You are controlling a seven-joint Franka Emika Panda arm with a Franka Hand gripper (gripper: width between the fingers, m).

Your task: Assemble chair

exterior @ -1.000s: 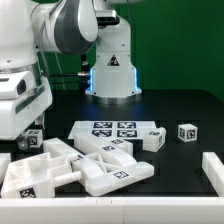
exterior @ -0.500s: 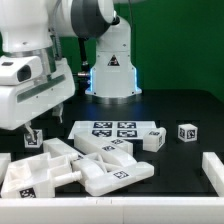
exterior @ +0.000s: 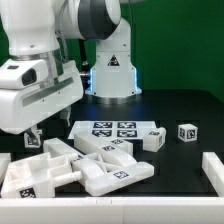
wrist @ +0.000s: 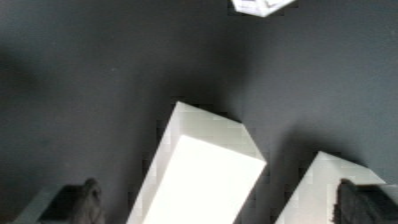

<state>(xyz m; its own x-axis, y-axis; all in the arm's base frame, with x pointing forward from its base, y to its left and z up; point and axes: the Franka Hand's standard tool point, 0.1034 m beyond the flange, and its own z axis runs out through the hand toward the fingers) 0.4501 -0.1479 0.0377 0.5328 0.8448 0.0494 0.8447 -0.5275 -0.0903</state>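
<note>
The chair's white tagged parts lie on the black table. A pile of panels and legs [exterior: 85, 165] sits at the front left of the exterior view. A small tagged block [exterior: 33, 139] lies left of it, a block [exterior: 152, 138] and a cube [exterior: 187, 133] to the right. My gripper [exterior: 30, 127] hangs near the left block, mostly hidden by the hand. In the wrist view my gripper [wrist: 214, 208] is open, its dark fingers [wrist: 75, 204] wide apart, with a long white part [wrist: 210, 165] below between them. A second white part [wrist: 329, 185] lies beside it.
The marker board [exterior: 110, 129] lies flat behind the pile. White wall pieces stand at the front left [exterior: 4, 160] and front right [exterior: 212, 170]. The robot's base [exterior: 110, 75] stands at the back. A small tagged piece [wrist: 263, 6] shows at the wrist view's edge.
The arm has swung toward the exterior view's right and risen a little over the left parts. The parts on the table have not moved.
</note>
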